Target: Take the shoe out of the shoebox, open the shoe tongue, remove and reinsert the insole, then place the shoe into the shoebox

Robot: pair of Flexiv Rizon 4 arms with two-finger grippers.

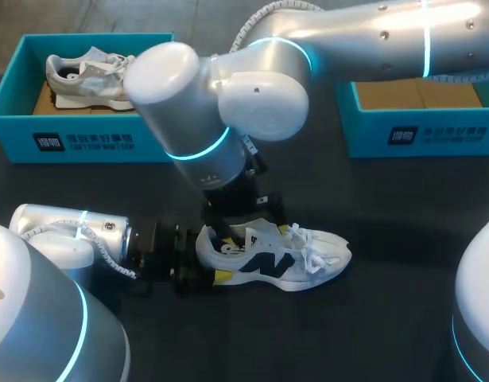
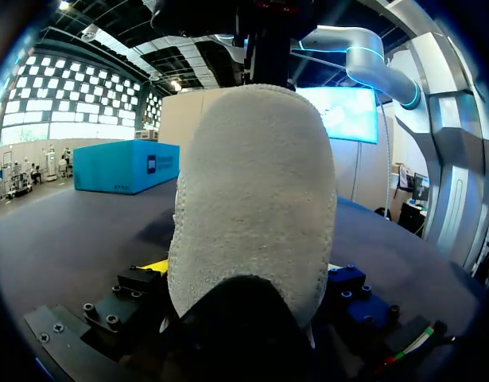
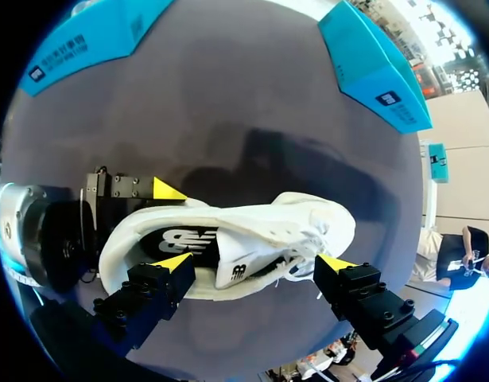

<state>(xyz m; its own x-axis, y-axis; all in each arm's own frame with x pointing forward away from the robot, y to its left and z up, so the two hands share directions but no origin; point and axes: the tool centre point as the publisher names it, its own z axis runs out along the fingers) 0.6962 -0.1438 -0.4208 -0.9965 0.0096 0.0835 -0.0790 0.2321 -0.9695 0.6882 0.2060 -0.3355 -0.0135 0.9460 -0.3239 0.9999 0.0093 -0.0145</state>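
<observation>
The right arm comes in from the far side and bends steeply down, so its wrist points almost straight at the table. The left arm lies low and level, reaching in along the tabletop. Both arms are at the shoe, well apart from the shoebox and from the second shoebox, which holds another shoe.

The shoe sits upright on the table, out of any box. Its long axis runs straight away from the left claw, heel toward it and toe away. That claw appears clamped on the heel, one finger on each side.

The right claw hangs directly above the shoe, spread wide and gripping nothing. Its fingers line up along the shoe's length, one over the heel end and one over the laces.

The insole shows dark inside the opening, beneath the right claw. With the heel pinned, the right claw looks better placed to work the tongue; it would need to drop and close near the laces.
</observation>
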